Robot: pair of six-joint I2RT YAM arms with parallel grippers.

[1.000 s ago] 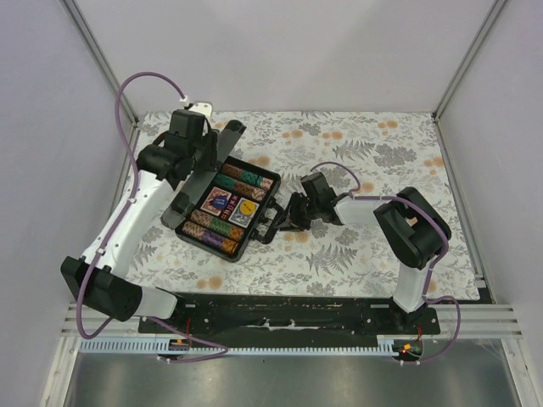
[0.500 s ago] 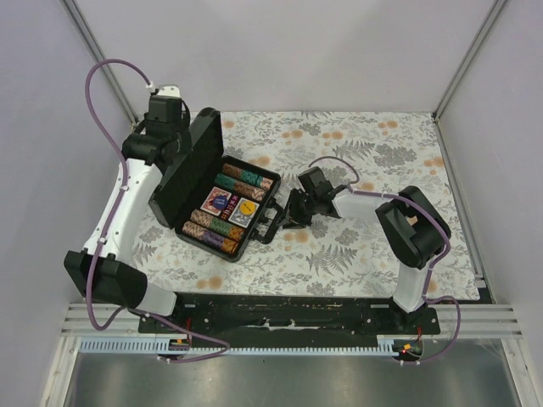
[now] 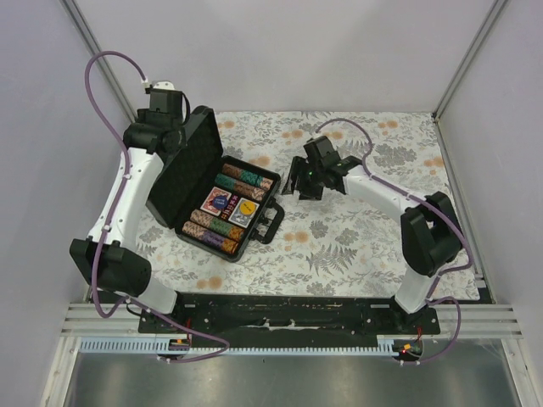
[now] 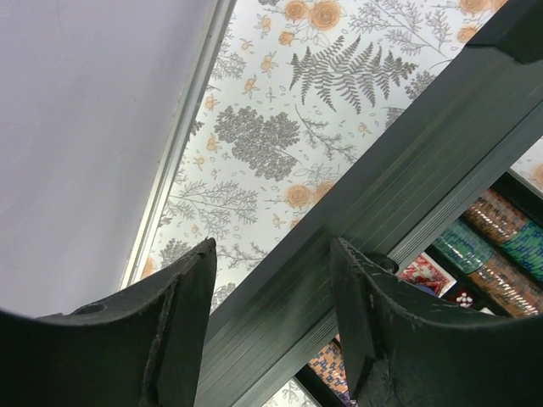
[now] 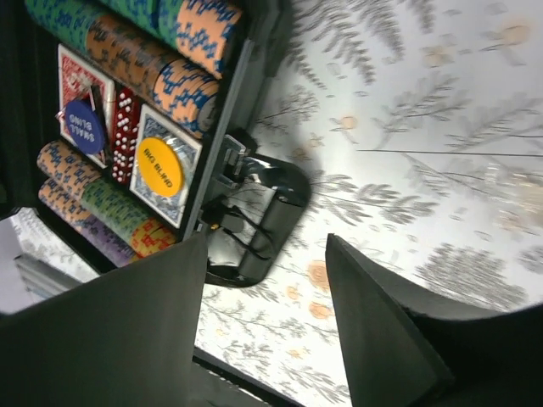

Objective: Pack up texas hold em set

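Note:
The black briefcase [image 3: 257, 231] lies open left of centre, with chip rows [image 3: 243, 177], a red deck [image 3: 215, 202] and a blue deck [image 3: 243, 212] in its foam. Its lid [image 3: 182, 170] stands tilted up on the left. My left gripper [image 3: 172, 133] is open behind the lid's top edge. In the left wrist view the lid edge [image 4: 399, 178] runs between the gripper's [image 4: 273, 246] spread fingers. My right gripper [image 3: 297, 180] is open and empty, raised right of the case. The right wrist view shows the gripper [image 5: 265, 242] above the handle [image 5: 254, 225], with red dice [image 5: 127, 127] and a yellow button [image 5: 161, 163].
The floral tablecloth [image 3: 365, 229] covers the table. Metal frame posts [image 3: 102, 64] and white walls close in the left, back and right sides. A purple cable [image 3: 106, 93] loops over the left arm.
My left arm has swung the lid back from nearly upright to a steep tilt. My right gripper has left the handle and moved up and back to the right.

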